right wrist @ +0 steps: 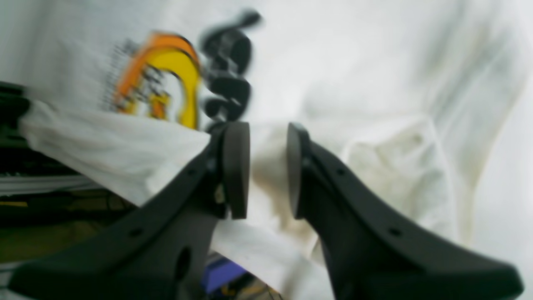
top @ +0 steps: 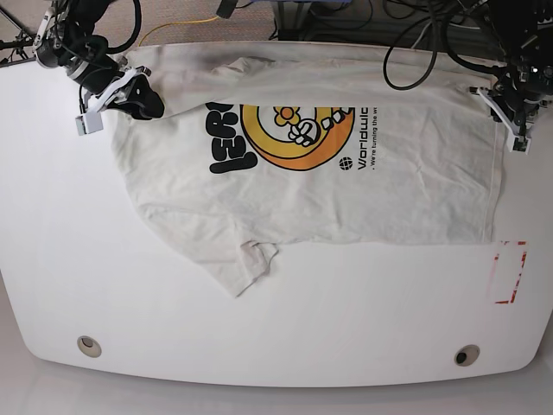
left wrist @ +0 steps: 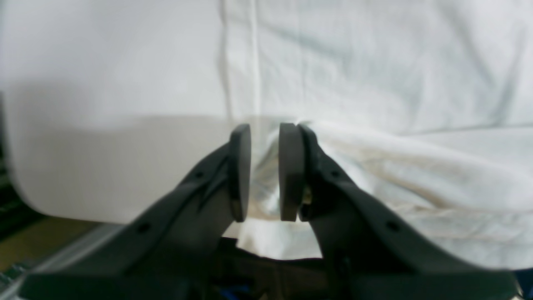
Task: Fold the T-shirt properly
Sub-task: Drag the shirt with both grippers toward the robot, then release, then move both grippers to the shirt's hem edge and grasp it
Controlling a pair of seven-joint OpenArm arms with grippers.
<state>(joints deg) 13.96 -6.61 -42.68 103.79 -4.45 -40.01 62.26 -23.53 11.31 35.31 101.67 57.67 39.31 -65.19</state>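
Table (top: 259, 337) edge comes first, bare and white, with a red-marked patch (top: 508, 272) on the near right. Farther back lies the T-shirt (top: 406, 186), spread across the far half, top part folded down over the orange-yellow round picture (top: 298, 138). One sleeve (top: 251, 264) sticks out toward the near side. At the far left, the right gripper (right wrist: 266, 171) is closing above a bunched fold of the shirt. At the far right, the left gripper (left wrist: 264, 173) is above the shirt's edge, pads close together, holding nothing.
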